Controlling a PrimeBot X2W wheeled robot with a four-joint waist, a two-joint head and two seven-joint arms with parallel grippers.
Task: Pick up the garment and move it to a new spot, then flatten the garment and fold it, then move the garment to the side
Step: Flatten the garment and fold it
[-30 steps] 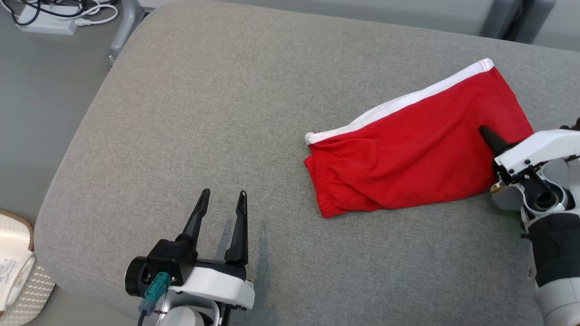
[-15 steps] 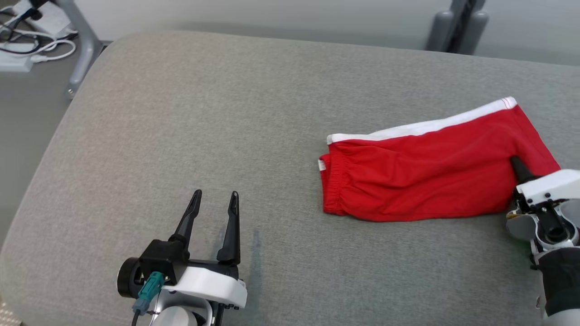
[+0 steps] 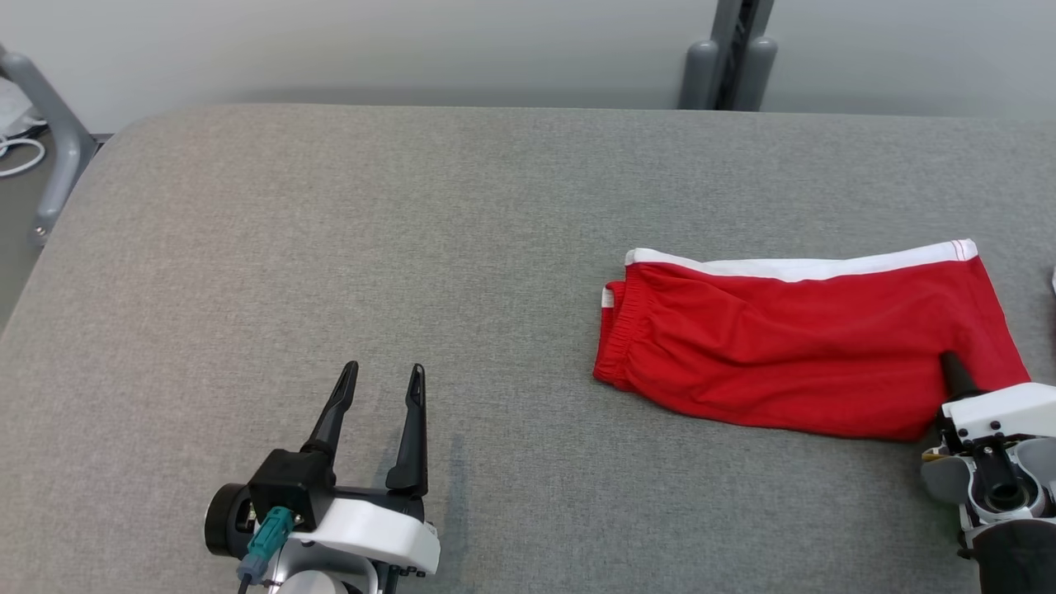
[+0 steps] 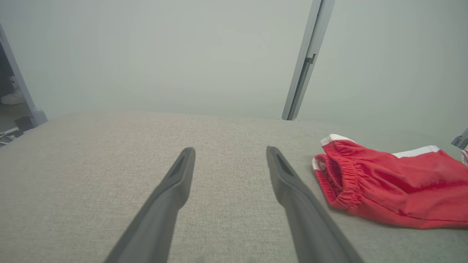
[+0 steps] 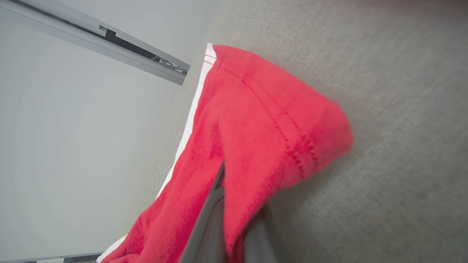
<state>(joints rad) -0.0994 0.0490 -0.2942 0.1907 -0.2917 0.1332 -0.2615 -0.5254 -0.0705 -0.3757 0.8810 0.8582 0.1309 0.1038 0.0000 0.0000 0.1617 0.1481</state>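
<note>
Red shorts (image 3: 792, 355) lie on the grey cushion (image 3: 330, 247), their near right corner pinched in the closed right jaws; left jaws gape empty, well apart.

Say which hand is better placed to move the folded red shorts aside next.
Right. The right hand is shut on the red shorts at their near right corner, with cloth pinched between its fingers in the right wrist view. The left hand hangs open over bare grey cushion, well apart from them.

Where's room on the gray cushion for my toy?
Big bare patch: left and middle of the cushion, from the left gripper up to the back edge. Crowded on the right, where the right gripper pinches the red shorts.
</note>
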